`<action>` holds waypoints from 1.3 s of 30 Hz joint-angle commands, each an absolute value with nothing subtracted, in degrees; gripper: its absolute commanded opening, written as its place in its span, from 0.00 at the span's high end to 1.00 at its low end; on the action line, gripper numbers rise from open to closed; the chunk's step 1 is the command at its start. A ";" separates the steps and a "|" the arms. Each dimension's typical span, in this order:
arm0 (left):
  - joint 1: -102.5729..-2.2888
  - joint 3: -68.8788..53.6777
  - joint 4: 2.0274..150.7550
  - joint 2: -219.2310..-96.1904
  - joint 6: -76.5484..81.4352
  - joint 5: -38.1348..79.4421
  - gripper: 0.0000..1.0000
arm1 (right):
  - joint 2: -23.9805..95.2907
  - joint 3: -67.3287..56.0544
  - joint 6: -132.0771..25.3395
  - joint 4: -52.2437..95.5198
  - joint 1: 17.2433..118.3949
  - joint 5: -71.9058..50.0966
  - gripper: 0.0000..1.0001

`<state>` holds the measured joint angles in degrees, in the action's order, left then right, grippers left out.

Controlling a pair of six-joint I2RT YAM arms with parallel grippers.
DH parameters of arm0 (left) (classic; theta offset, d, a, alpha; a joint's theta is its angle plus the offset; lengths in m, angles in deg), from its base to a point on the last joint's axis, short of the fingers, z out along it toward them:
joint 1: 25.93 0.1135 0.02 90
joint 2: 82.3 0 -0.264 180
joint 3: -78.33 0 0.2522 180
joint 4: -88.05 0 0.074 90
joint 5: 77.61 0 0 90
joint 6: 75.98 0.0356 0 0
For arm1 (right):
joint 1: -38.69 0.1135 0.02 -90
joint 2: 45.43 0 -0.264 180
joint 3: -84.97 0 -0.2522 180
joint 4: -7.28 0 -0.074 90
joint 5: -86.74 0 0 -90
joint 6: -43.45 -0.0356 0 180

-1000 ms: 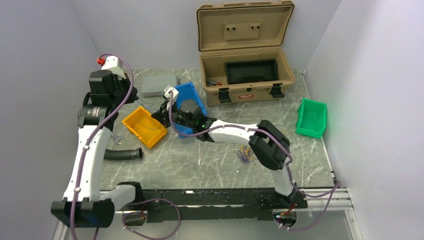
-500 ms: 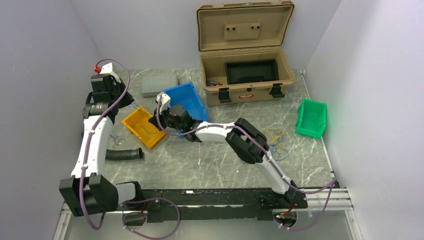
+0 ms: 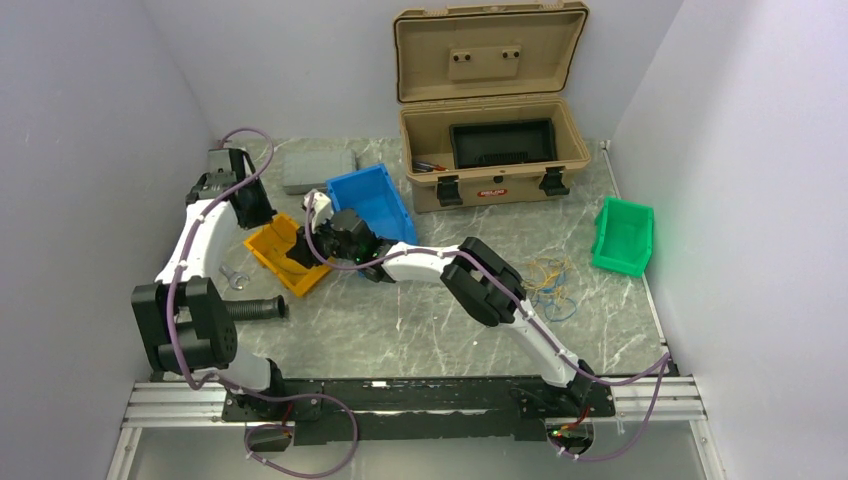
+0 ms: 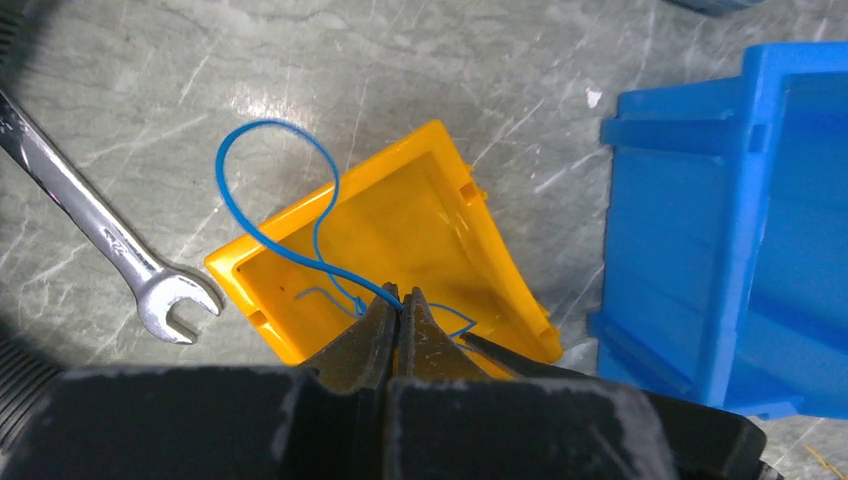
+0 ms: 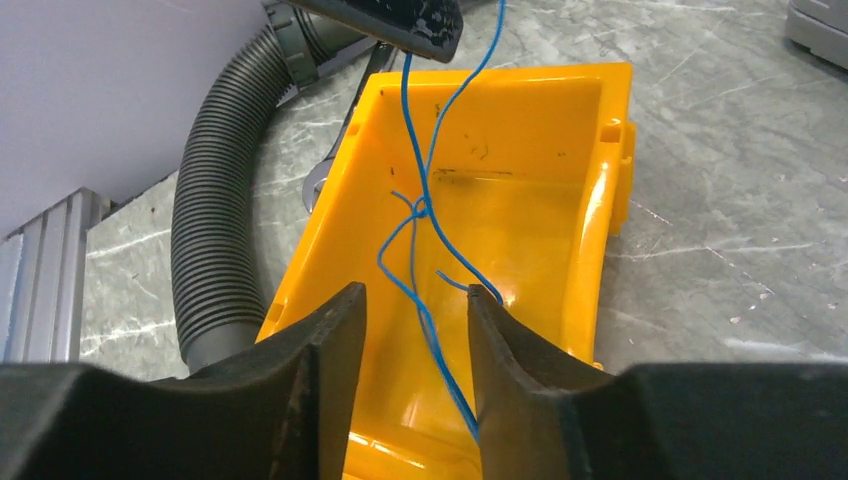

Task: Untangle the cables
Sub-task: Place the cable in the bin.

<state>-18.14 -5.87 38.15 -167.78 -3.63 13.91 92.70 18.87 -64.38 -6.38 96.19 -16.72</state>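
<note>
**Inspector:** Left gripper, condition?
**Assessor:** Fingers together, clamped on the blue cable, which hangs over the yellow bin.
**Inspector:** Right gripper?
**Assessor:** Jaws apart above the same bin. The blue cable (knotted partway down) hangs between them, ungripped.
**Inspector:** Other cables?
**Assessor:** A loose tangle on the table, near the green bin and well apart from both grippers.

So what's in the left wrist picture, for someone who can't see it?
The shut left gripper pinches a thin blue wire above a yellow bin; the wire loops out past the bin's rim. A silver wrench lies at the picture's left, a blue bin at its right.
</note>
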 commanded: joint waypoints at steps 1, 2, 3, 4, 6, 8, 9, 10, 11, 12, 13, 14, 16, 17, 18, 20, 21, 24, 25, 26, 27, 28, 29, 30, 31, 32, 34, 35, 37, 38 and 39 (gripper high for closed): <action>-17.93 -7.94 35.92 -169.34 -3.71 12.83 1.00 | 89.49 19.28 -64.02 -7.00 96.18 -18.16 0.53; -17.93 -7.86 35.82 -169.73 -3.77 12.83 1.00 | 88.75 18.68 -63.96 -6.96 96.09 -18.14 0.52; -17.98 -7.55 36.06 -170.04 -3.84 12.81 1.00 | 87.68 17.62 -64.00 -7.11 96.04 -18.38 0.51; -17.94 -7.18 36.39 -170.29 -3.87 12.94 1.00 | 86.87 16.62 -64.08 -7.46 95.85 -18.52 0.49; -17.98 -6.28 36.84 -170.88 -3.95 13.10 1.00 | 84.66 13.83 -64.48 -8.68 95.74 -18.55 0.38; -18.02 -5.85 37.16 -171.72 -4.27 13.58 1.00 | 82.13 10.55 -64.77 -10.28 95.61 -18.11 0.32; -18.02 -5.57 37.42 -172.18 -4.37 13.97 1.00 | 80.99 9.29 -64.87 -10.79 95.54 -18.12 0.30; -18.02 -5.35 37.73 -172.77 -4.57 14.56 1.00 | 79.88 8.26 -64.80 -11.07 95.37 -18.12 0.29; -18.02 -5.33 37.88 -173.40 -4.79 14.95 1.00 | 79.03 7.71 -64.57 -10.82 95.19 -18.08 0.28; -18.02 -5.60 37.69 -174.20 -5.09 15.48 1.00 | 78.24 7.79 -64.24 -10.09 95.08 -18.18 0.27; -18.02 -6.08 37.24 -174.94 -5.40 15.73 1.00 | 77.46 7.99 -63.78 -9.13 94.95 -18.34 0.26; -18.02 -6.72 36.72 -175.64 -5.54 16.00 1.00 | 76.53 8.13 -63.40 -8.24 94.80 -18.45 0.25; -18.02 -6.96 36.23 -176.30 -5.85 15.56 1.00 | 74.05 7.03 -62.65 -7.82 94.62 -18.15 0.23; -18.02 -6.97 36.07 -176.46 -6.06 15.06 1.00 | 72.63 5.96 -62.52 -8.10 94.53 -17.85 0.22; -18.09 -6.75 36.03 -176.42 -6.29 14.97 1.00 | 71.16 4.78 -62.47 -8.64 94.34 -17.45 0.21; -18.32 -6.18 35.88 -176.35 -7.07 14.68 1.00 | 68.24 2.24 -62.78 -9.68 94.02 -17.34 0.20; -18.55 -6.11 35.59 -176.47 -7.61 14.43 1.00 | 66.84 1.15 -62.89 -10.07 93.78 -17.28 0.20; -19.60 -5.96 35.07 -176.94 -9.28 13.39 1.00 | 62.10 -2.69 -62.41 -10.45 93.38 -16.66 0.20; -19.87 -5.62 35.20 -176.96 -9.92 13.21 1.00 | 60.60 -4.05 -62.38 -10.69 93.29 -16.36 0.20; -20.13 -4.75 35.68 -176.89 -10.59 13.25 1.00 | 59.01 -5.36 -62.51 -10.88 92.98 -16.16 0.19; -20.41 -3.93 36.32 -176.76 -11.38 13.20 1.00 | 57.59 -6.48 -62.92 -11.13 92.63 -16.10 0.19; -20.75 -2.97 37.03 -176.56 -12.26 13.12 1.00 | 55.90 -7.83 -63.67 -11.51 92.27 -16.37 0.19; -21.14 -1.91 37.97 -176.34 -13.03 12.99 1.00 | 54.10 -9.24 -64.38 -12.07 91.78 -16.70 0.19; -21.29 -1.07 38.77 -176.20 -13.64 12.64 1.00 | 52.33 -10.90 -65.05 -12.61 91.38 -16.78 0.19; -21.48 -0.34 39.35 -176.13 -14.35 12.57 1.00 | 50.37 -12.47 -65.51 -13.06 90.89 -16.80 0.19; -21.57 0.23 39.95 -176.21 -14.79 12.57 1.00 | 48.52 -14.07 -65.66 -13.21 90.59 -16.71 0.19; -21.63 0.85 40.90 -176.61 -15.44 12.57 1.00 | 44.30 -17.10 -65.31 -12.69 89.96 -16.25 0.19; -21.65 0.92 41.15 -177.06 -15.58 11.38 1.00 | 42.23 -18.59 -64.95 -12.13 89.70 -15.66 0.19; -21.78 0.45 40.78 -177.83 -15.48 10.56 1.00 | 37.92 -21.43 -64.27 -10.49 89.02 -14.68 0.18; -22.11 -0.21 40.16 -178.09 -15.20 9.88 0.97 | 35.77 -22.84 -64.03 -9.86 88.54 -14.00 0.18; -22.64 -1.04 39.28 -178.08 -14.43 9.29 0.91 | 33.06 -24.48 -63.69 -9.10 88.14 -13.38 0.17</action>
